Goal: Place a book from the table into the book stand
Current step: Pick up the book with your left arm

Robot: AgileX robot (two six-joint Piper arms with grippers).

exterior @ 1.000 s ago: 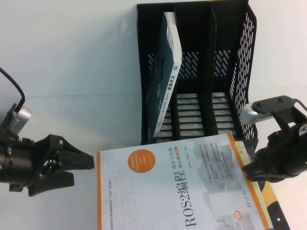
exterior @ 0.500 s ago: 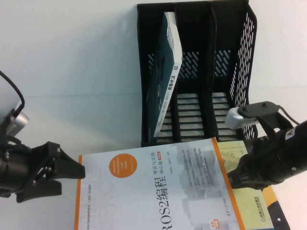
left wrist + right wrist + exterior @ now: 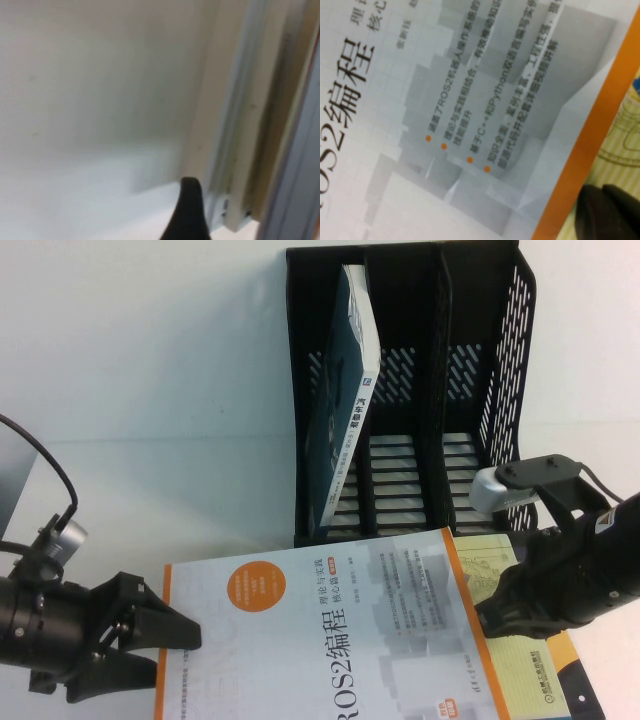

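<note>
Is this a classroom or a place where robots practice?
Probably a robot practice lab: a plain white table, a black slatted plastic book stand, a big orange-bordered ROS2 book, the left claw open beside it and the right claw at its other edge.

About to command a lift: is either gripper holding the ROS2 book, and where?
Left gripper is open at the book's left edge, gripping nothing. Right gripper sits at its right edge; a grip cannot be told.

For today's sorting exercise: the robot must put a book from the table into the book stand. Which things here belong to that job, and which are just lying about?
Belong to the job:
ROS2 book
book stand
table
left gripper, jaws open at the book's edge
right gripper, at the book's other edge

Lying about:
teal book, standing in the stand
pale-yellow book, under the ROS2 book
</note>
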